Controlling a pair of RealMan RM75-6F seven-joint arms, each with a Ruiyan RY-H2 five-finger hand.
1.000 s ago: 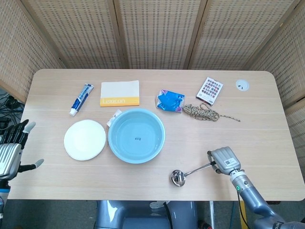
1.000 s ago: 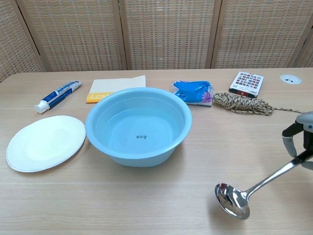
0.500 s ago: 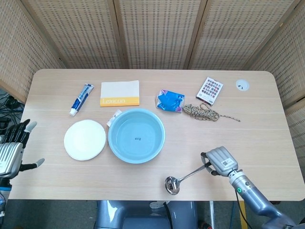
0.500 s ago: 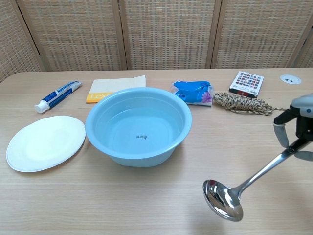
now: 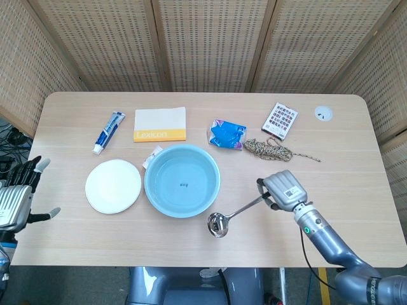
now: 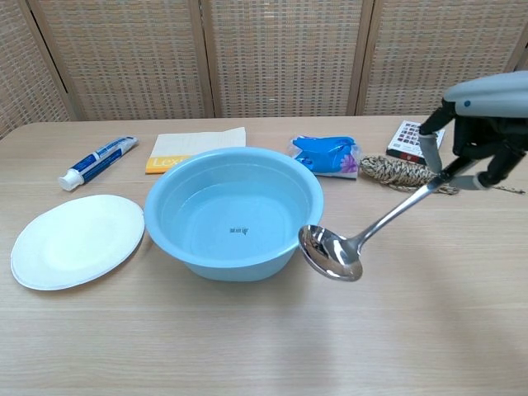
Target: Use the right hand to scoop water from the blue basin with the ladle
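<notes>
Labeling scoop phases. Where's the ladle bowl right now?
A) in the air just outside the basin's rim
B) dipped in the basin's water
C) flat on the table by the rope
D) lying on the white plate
A: the right hand holds the ladle with its bowl raised beside the blue basin, not over the water.

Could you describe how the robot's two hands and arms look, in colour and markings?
The right hand has a grey, boxy back with a small white label and dark fingers. Its arm is a grey-blue tube with a small green light near the wrist. The left hand is silver-grey with black fingers and pale fingertips.
</notes>
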